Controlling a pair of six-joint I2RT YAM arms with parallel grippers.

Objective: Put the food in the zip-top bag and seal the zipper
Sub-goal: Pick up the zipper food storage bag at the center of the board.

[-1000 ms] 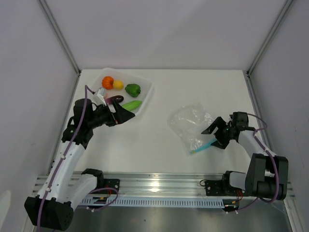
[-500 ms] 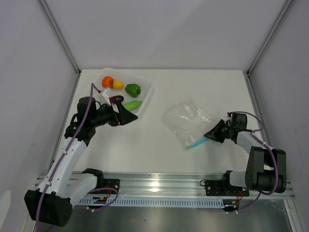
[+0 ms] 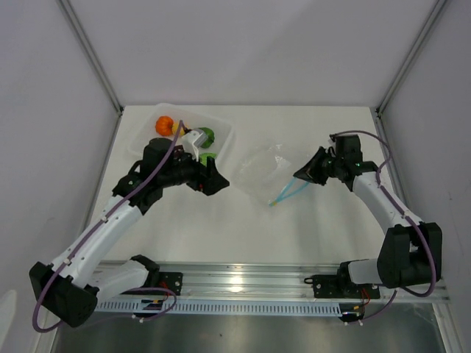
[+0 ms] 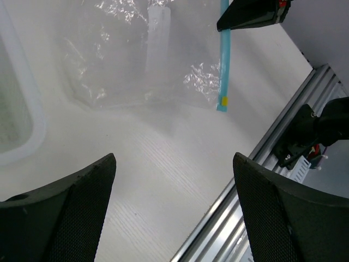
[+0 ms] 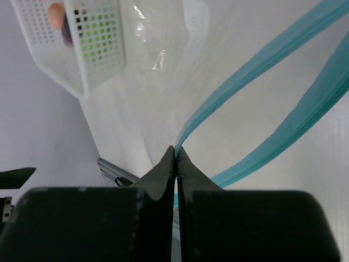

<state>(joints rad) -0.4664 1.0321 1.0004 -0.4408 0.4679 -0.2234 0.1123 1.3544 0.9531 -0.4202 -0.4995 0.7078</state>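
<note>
At centre right of the top view, your right gripper (image 3: 299,176) pinches the zipper (image 5: 262,59) tight; your left gripper (image 4: 173,162) gapes wide, empty.

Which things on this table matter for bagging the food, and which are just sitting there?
For the job: orange fruit, green pepper, zip-top bag, zipper, right claw pinching the zipper.
Lying about: clear tray, metal rail.

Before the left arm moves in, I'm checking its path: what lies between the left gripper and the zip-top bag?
Only bare white table separates the left gripper from the zip-top bag; the left wrist view shows it clearest.
</note>
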